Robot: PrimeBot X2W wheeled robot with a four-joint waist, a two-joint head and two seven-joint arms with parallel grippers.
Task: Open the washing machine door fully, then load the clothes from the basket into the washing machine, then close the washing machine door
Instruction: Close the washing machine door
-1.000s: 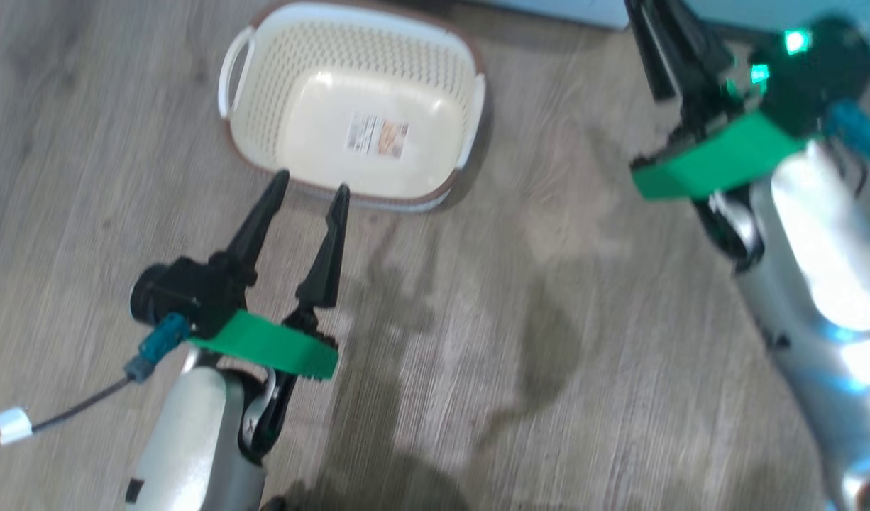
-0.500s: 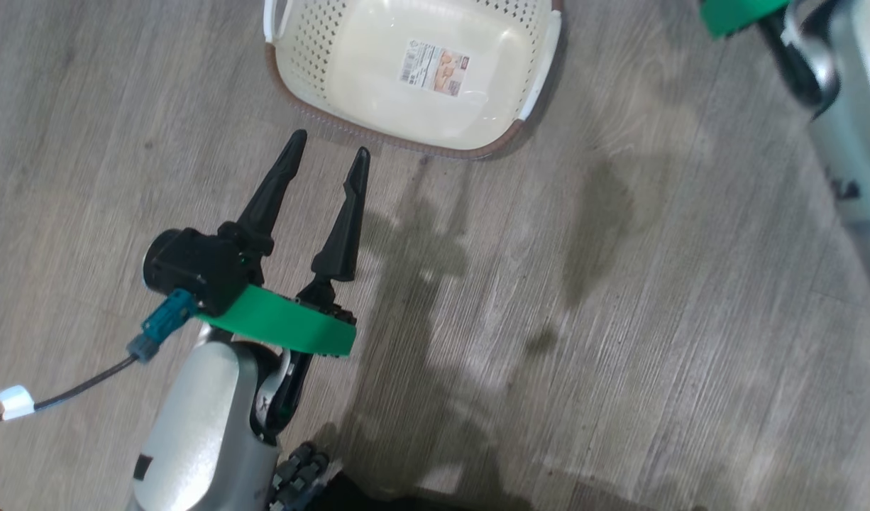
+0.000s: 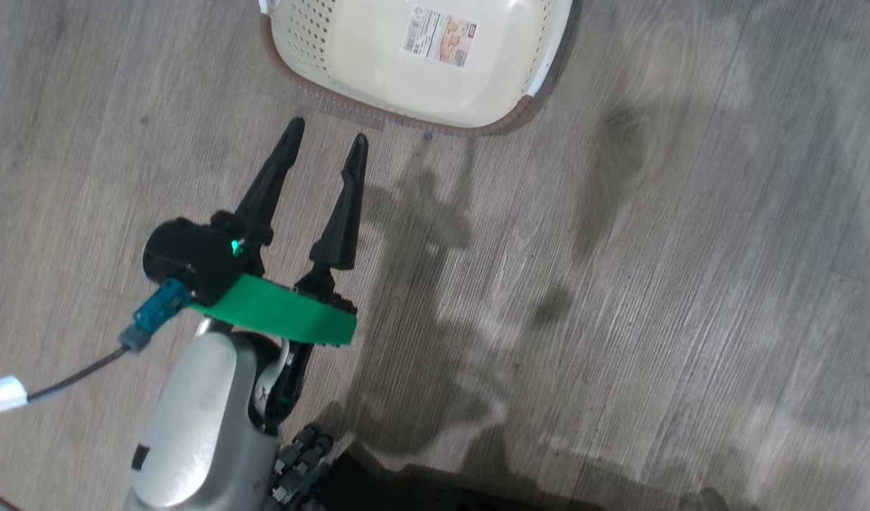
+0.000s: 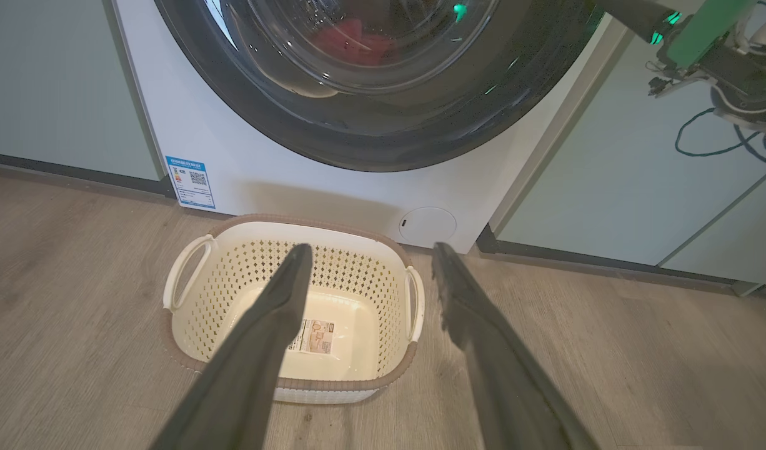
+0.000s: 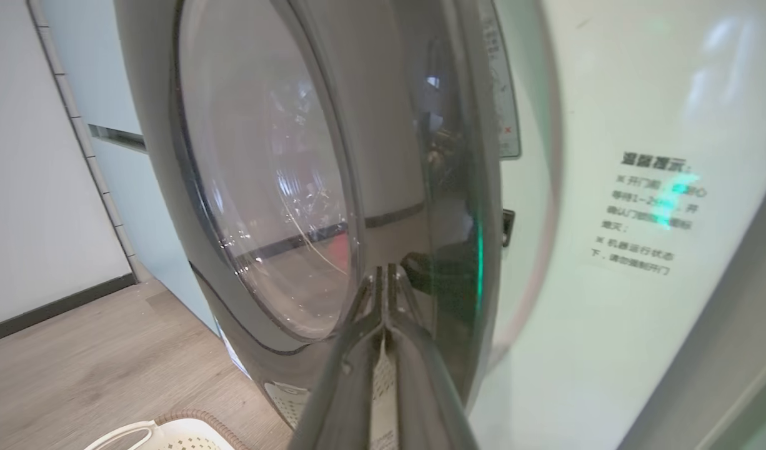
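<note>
The basket (image 3: pixel 406 122) stands on the floor with nothing in it but its sticker; the left wrist view shows the basket (image 4: pixel 295 220) just before the washing machine (image 4: pixel 245 181). My left gripper (image 3: pixel 325 138) hangs open short of the basket's near rim, nothing between its fingers. The washing machine door (image 4: pixel 383 144) stands partly open, and the red clothes (image 4: pixel 355 40) show through its glass. In the right wrist view my right gripper (image 5: pixel 383 272) is shut, its tips at the black rim of the washing machine door (image 5: pixel 458 187). The door is not latched.
Pale teal cabinets (image 4: pixel 52 81) flank the machine on both sides. A blue label (image 4: pixel 190 181) and a round white flap (image 4: pixel 428 225) sit low on its front. My right arm (image 4: pixel 701 31) reaches in from the upper right. Grey wood floor (image 3: pixel 619 284) spreads around the basket.
The head camera has swung, so the basket has slid toward the top edge and the right arm has left that view. The left gripper stays open in the same pose.
</note>
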